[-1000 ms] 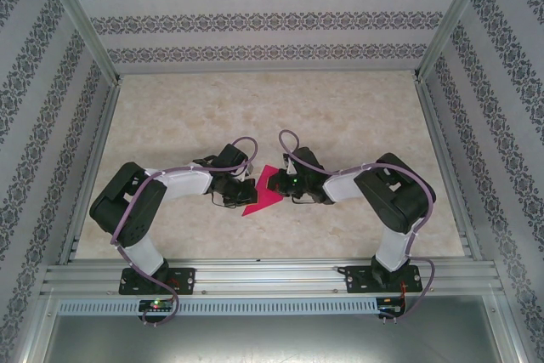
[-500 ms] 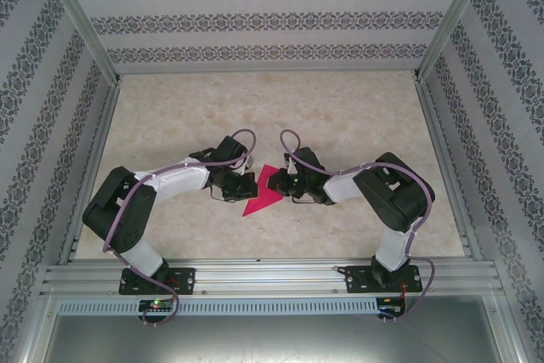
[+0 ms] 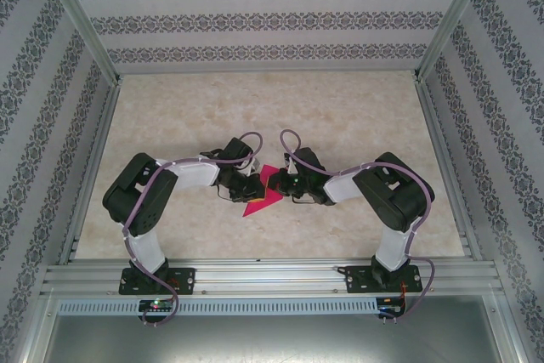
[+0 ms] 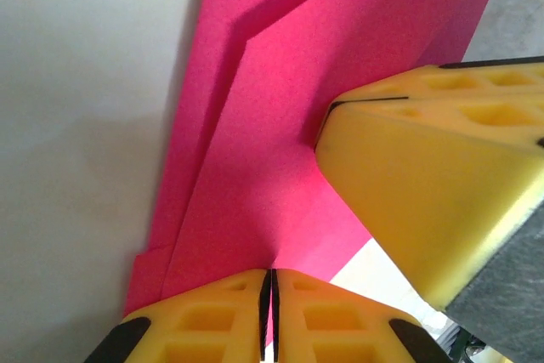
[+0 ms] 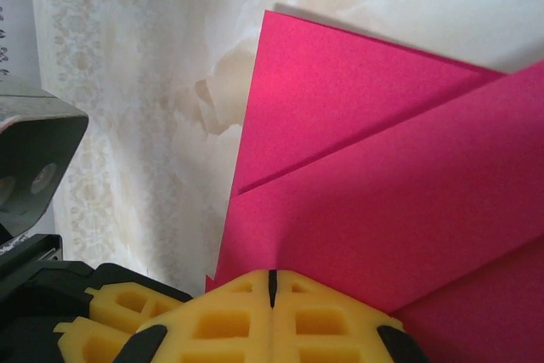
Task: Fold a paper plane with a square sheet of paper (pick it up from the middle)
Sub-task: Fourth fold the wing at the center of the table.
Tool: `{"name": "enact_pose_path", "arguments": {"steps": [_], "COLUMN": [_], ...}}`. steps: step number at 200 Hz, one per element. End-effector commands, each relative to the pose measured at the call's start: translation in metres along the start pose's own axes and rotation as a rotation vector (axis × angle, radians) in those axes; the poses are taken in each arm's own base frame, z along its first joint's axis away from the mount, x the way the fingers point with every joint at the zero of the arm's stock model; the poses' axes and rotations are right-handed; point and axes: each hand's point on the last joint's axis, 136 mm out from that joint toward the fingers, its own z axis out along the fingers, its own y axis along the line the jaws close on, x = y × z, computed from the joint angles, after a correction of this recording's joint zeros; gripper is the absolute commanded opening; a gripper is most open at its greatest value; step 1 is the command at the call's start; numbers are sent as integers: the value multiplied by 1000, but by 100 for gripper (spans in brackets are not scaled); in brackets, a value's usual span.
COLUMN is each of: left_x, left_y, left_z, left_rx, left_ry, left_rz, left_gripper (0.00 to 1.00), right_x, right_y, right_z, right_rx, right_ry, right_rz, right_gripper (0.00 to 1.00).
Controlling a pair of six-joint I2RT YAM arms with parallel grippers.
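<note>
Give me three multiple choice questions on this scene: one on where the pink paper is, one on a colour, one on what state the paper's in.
1. Where is the sheet of paper?
A) on the table, between the left gripper and the right gripper
B) at the table's far left corner
C) hanging off the table's near edge

2. What colour are the gripper fingers?
A) yellow
B) blue
C) white

3. What state is the paper in?
A) flat and unfolded
B) crumpled into a ball
C) folded, with overlapping flaps

Answers:
1 A: the top view shows both grippers meeting at it mid-table.
2 A: both wrist views show yellow fingers.
3 C: the right wrist view shows layered edges and creases.
</note>
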Motion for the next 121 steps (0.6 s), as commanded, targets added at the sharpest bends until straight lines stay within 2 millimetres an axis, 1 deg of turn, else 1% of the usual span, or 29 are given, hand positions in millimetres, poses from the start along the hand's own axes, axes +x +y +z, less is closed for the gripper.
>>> {"name": "enact_pose_path", "arguments": {"steps": [1,18,36,67,98,121], "left_x": [13,23,33,43,56,60], "left_y": [31,39,42,44,56,59], "left_z": [1,-4,-9,-17,-19,-24], "left_rx": [-117,-139,-138,-144,-178,-193], "left_ry": [24,33,36,45,70,61], "left_rz": [-39,-45,-49,-51,-75,-81], "left_gripper": [14,13,13,13,13,12], "right_x": [13,12,12,12,10,10], "right_y": [-43,-45,-49,-53,-55,-57], "right_z": [3,3,3,2,0,-1], "right_rx": [123,129,136,146,152,156], "right_ry": [26,25,25,26,22,22], "right_rz": [71,76,82,90,90,91], "right_gripper": [1,1,1,1,1,1]}}
